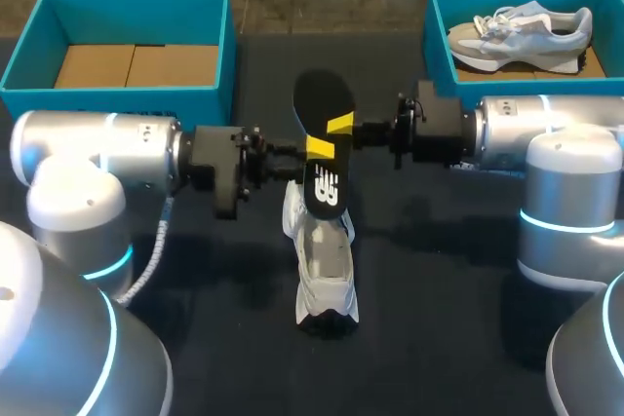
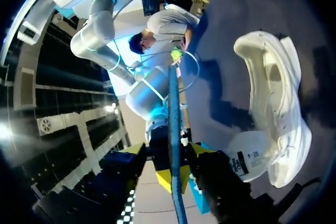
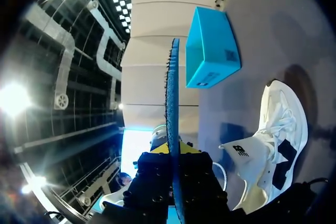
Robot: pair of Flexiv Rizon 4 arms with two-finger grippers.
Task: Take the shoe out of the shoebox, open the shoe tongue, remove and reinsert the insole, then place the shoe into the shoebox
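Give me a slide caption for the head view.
The left end effector and right end effector grip the black insole above the white shoe on the table.

The dark table (image 1: 439,338) bears a white shoe (image 1: 324,275) just beneath the left gripper (image 1: 310,155) and right gripper (image 1: 343,129), apparently upright on its sole. A teal left shoebox (image 1: 117,102) stands well behind the left gripper, and a teal right shoebox (image 1: 436,41) behind the right.

- insole (image 2: 174,119) edge-on, pinched between yellow tips of left jaws
- white shoe (image 2: 278,108) beside jaws, on dark counter (image 2: 252,9), opening visible, clear of the insole
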